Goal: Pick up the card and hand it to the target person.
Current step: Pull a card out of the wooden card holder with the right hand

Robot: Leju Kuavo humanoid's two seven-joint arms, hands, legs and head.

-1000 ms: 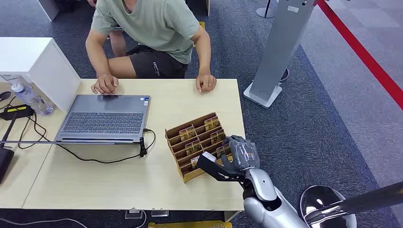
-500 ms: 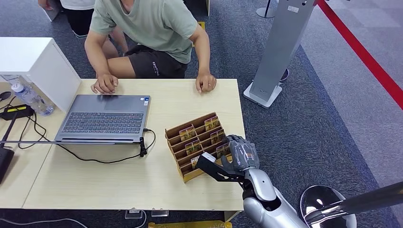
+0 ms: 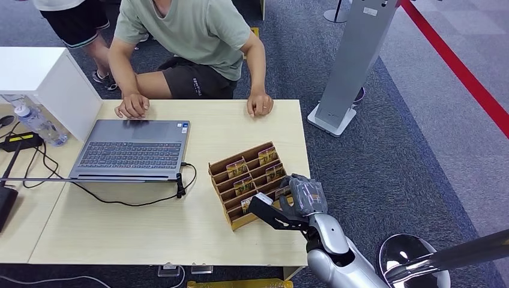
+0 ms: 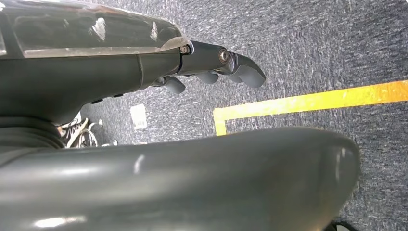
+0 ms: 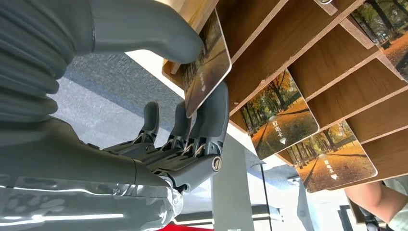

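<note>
My right hand [image 3: 305, 196] is at the near right corner of the wooden card rack [image 3: 249, 180], thumb [image 5: 144, 29] and fingers [image 5: 211, 120] pinching a card [image 5: 207, 72] that sits at the rack's edge. It looks partly out of its slot, though I can't be sure. My left hand [image 4: 216, 65] hangs over grey carpet, fingers extended, holding nothing, while the person in the green shirt [image 3: 192, 30] leans on the table [image 3: 150, 228] opposite.

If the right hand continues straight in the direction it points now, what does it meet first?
The right hand already pinches a card at the wooden card holder. Going straight on, it would probably press into the holder's dividers and neighbouring cards first; depth is unclear.
</note>
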